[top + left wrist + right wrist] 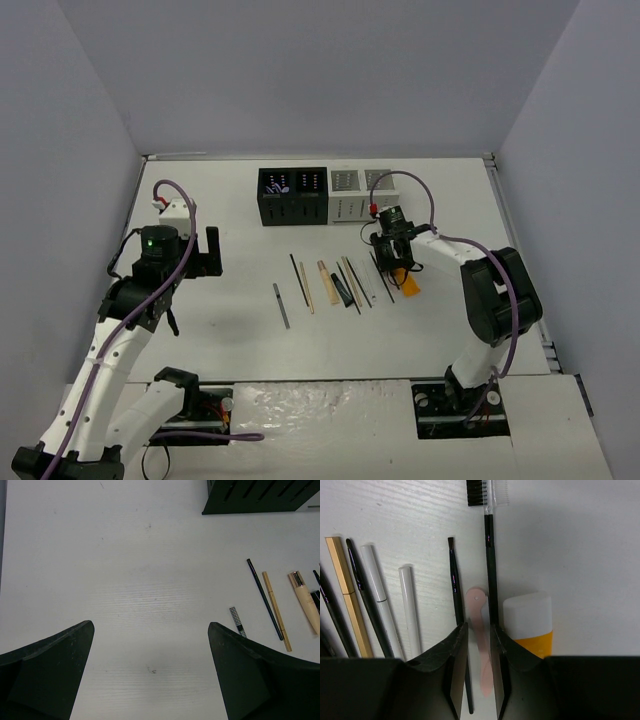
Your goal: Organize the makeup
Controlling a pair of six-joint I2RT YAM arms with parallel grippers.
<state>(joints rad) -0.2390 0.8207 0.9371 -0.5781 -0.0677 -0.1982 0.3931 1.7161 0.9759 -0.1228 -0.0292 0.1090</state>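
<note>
Only the right wrist view shows this clearly: the right gripper's [479, 627] jaws straddle a flat pink tool [479, 612] lying on the table [580, 555]. A thin black brush [453, 575] lies just left of it, a black brow comb [490, 555] runs along its right edge, and the white-capped orange tube [535, 642] sits beside that. The left wrist view shows the left gripper's [150, 625] jaws spread wide above the table, with a chequered stick [238, 621] near the right one. From above, the makeup [345, 285] lies in a row in front of the black organizer [292, 197] and the white organizer [360, 195]. The table is white, and the walls [320, 70] around it are pale grey.

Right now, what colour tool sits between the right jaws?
The tool is pale pink; right wrist view.
</note>
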